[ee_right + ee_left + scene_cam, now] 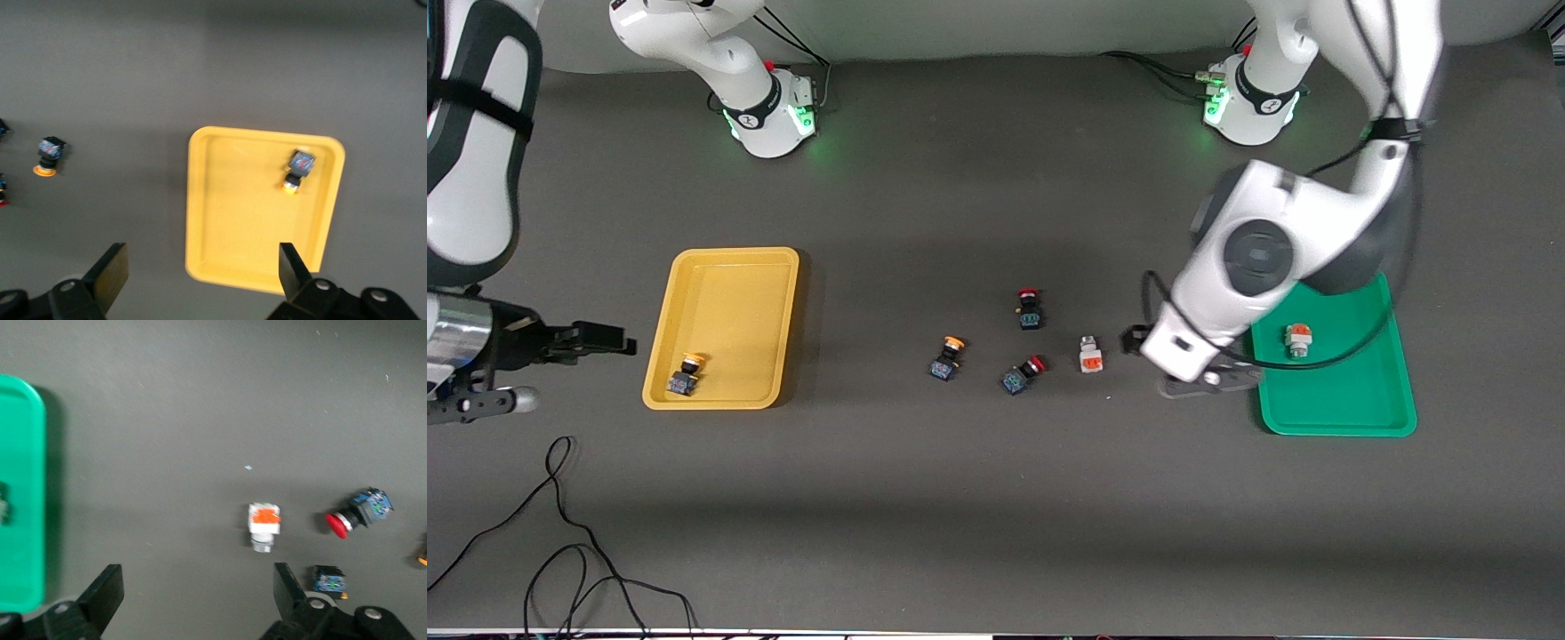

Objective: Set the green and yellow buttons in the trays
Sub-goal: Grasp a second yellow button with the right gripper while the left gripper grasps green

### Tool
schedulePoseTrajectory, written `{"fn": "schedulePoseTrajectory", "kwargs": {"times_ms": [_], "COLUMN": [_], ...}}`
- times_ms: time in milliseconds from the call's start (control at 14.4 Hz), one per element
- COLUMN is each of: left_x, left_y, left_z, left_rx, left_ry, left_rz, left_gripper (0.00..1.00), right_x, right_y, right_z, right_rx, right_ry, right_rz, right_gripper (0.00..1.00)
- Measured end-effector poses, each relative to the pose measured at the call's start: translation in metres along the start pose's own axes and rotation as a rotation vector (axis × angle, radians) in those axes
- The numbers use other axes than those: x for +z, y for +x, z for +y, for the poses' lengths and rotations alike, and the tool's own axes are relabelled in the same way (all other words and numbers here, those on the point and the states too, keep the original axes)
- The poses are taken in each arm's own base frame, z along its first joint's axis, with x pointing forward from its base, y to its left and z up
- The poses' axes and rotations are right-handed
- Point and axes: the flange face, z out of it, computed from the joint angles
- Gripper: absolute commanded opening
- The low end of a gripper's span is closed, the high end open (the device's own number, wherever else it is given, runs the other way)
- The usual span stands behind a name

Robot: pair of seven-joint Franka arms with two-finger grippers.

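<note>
The left gripper is held spread and empty over the table beside the green tray; the right gripper is likewise held spread, empty, beside the yellow tray.

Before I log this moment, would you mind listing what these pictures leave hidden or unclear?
- Left tool: in the front view the arm's own wrist hides the open fingers; only the left wrist view shows them.
- Right tool: in the front view the frame edge cuts off its arm.
- White-grey button in the green tray: the left wrist view's edge crops it.
- Red-capped switches: cropped in the right wrist view.
</note>
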Motion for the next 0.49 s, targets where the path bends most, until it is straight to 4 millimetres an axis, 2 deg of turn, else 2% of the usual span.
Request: {"fn": "schedulePoseTrajectory", "kwargs": {"times_ms": [208, 347, 485], "left_x": [0.025, 0.057, 0.097], "left_y": [-0.014, -0.017, -0.018], "left_z": [0.029, 0.042, 0.049], "left_rx": [-0.041, -0.048, -0.045], "left_ry": [-0.005, -0.008, -0.014], "left_rz": [-0.001, -0.009, -0.017], "left_gripper": [1.00, 1.00, 1.00], "right_x": [-0.016, -0.019, -0.008], "right_y": [-0.018, -0.034, -0.046], "right_z": [-0.081, -0.142, -0.200], "right_rx": [0.051, 0.099, 0.162], "right_ry": [-0.033, -0.040, -0.032], "right_rz": [-0.004, -0.005, -0.007], "right_gripper": [1.00, 1.00, 1.00]}}
